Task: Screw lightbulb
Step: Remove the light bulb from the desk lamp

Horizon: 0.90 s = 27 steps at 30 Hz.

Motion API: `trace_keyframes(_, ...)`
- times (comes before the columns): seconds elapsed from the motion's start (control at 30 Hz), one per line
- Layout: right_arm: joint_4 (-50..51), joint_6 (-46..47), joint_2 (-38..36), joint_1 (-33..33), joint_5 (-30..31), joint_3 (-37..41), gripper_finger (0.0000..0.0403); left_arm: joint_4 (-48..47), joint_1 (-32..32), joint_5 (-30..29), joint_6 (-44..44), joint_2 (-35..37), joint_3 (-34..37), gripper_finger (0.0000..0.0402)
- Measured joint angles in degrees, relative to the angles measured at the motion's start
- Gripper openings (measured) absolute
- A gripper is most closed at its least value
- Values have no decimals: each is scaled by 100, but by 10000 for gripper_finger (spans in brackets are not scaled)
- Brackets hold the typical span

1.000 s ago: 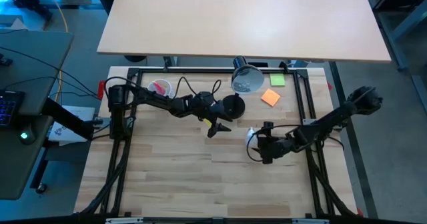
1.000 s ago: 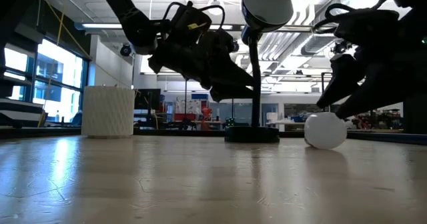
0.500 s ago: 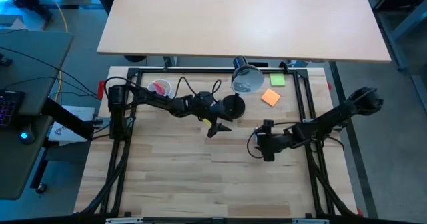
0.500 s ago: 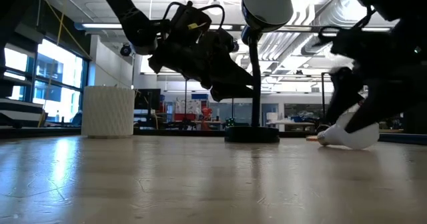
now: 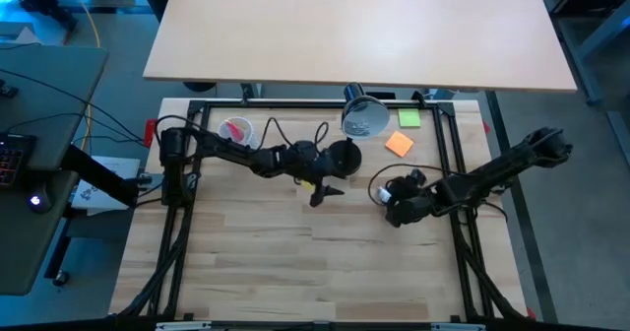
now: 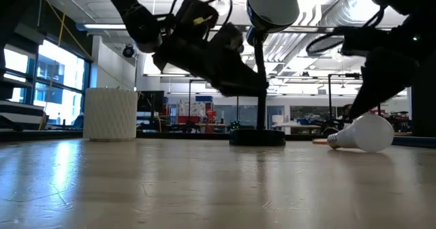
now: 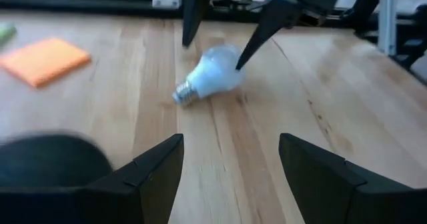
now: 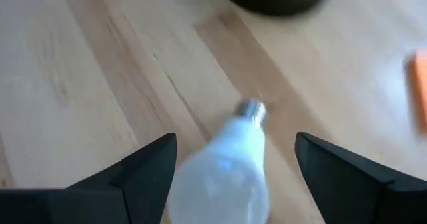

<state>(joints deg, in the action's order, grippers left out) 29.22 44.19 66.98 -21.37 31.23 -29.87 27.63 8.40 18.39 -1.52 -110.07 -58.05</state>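
Note:
The lightbulb [image 6: 361, 134] is white and frosted. It lies on its side on the wooden table, its silvery screw base [image 7: 183, 94] pointing toward the black desk lamp [image 5: 345, 157]. My right gripper [image 7: 213, 53] is open and slants down over the bulb [image 8: 223, 171], one finger on either side of the glass. My left gripper [image 7: 230, 144] hangs open above the table beside the lamp's round foot [image 6: 257, 138], aimed at the bulb with nothing between its fingers. My right gripper comes at the bulb from above, slanting down, its open fingers astride the glass end. One fingertip [image 7: 241, 59] stands right at the glass; I cannot tell whether it touches. The bulb rests on the table.
The lamp's head [image 5: 366, 117] rises over the table's far middle. An orange pad [image 5: 400, 144] and a green one [image 5: 409, 118] lie at the far right. A white cup with pink items [image 5: 236, 130] stands at the far left.
My right gripper has rolled its wrist and gone toward the far edge. The bulb has turned about and shifted toward the table's right edge; it now lies with its screw base showing. My left gripper has rolled slightly in place.

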Motion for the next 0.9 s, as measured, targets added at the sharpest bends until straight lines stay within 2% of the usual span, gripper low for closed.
trace_keyframes(0.13, -56, 877, 26, 0, -333, 165, 302, 1, -212, -290, -471, -126, -159, 241)
trace_keyframes(0.27, -668, 553, 46, -35, -917, 230, 302, -16, -328, -320, -656, -176, -300, 241)
trace_keyframes(0.37, -1042, -20, 35, -158, -702, 175, 302, 20, -365, -286, -731, -174, -401, 241)
trace_keyframes(0.47, -1130, -295, 27, -304, -224, 29, 302, -74, -348, 122, -836, -174, -538, 241)
trace_keyframes(0.53, -1113, -93, 29, -374, -110, 11, 302, -185, -312, 357, -873, -174, -664, 241)
trace_keyframes(0.7, -1096, 765, 127, -504, -52, 9, 302, -953, -268, 482, -1335, -174, -1003, 241)
trace_keyframes(0.9, -1284, 578, 447, -567, 29, 9, 302, -1704, -242, 659, -1724, -199, -1090, 241)
